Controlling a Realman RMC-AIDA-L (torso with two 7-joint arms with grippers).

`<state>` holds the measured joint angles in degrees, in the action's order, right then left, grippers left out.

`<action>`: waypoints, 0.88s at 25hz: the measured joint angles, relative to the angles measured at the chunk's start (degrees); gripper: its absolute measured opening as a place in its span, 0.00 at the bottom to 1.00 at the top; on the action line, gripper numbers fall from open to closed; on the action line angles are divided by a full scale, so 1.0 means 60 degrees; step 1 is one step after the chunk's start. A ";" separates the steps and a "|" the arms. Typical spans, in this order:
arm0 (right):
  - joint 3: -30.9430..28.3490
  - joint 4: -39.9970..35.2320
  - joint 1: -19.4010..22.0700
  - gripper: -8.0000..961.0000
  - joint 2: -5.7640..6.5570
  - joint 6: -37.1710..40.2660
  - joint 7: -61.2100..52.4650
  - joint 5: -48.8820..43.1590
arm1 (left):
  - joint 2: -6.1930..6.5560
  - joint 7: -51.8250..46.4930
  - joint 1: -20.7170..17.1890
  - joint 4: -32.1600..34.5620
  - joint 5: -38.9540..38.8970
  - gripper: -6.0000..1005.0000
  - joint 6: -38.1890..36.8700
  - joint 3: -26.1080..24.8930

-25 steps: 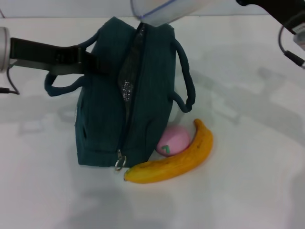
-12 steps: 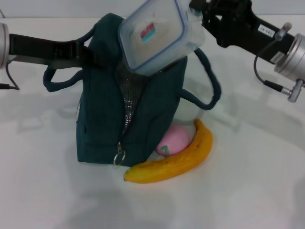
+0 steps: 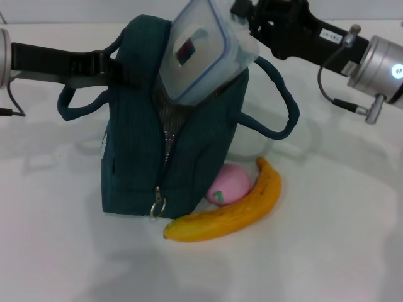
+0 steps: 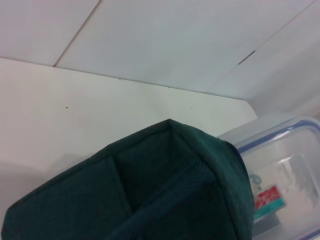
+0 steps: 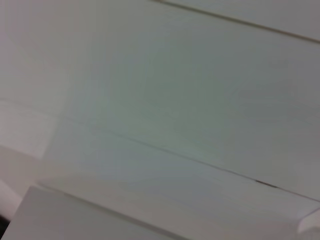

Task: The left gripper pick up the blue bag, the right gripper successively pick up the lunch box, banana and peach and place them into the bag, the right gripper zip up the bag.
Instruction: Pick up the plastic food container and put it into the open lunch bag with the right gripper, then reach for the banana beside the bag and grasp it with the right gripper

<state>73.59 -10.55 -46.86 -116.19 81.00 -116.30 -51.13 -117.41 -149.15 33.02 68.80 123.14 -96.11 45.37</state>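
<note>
One blue bag (image 3: pixel 170 126), one lunch box (image 3: pixel 204 53) with an unreadable label, one banana (image 3: pixel 236 211), one peach (image 3: pixel 228 184); left claw (image 3: pixel 119 72) pinches the bag, right claw (image 3: pixel 249 28) pinches the box.

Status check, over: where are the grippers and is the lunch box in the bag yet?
Left gripper holds bag at its top. Right gripper shut on lunch box, tilted into the bag mouth, not fully in. Banana, peach wait on table beside bag.
</note>
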 joint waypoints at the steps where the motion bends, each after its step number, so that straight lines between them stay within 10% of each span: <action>1: 0.0002 -0.0049 -0.0052 0.10 0.0000 -0.0004 -0.0009 0.0000 | 0.0006 0.0009 0.0000 -0.0002 0.0000 0.04 0.0003 0.0000; 22: 0.0006 -0.1953 0.0814 0.72 0.0339 0.0524 0.1419 -0.0880 | 0.0028 0.0158 -0.0315 -0.0096 0.0003 0.04 0.0323 -0.0015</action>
<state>73.62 -22.27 -41.97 -114.15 84.14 -107.78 -56.41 -117.24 -148.21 31.14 68.23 123.16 -94.17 45.28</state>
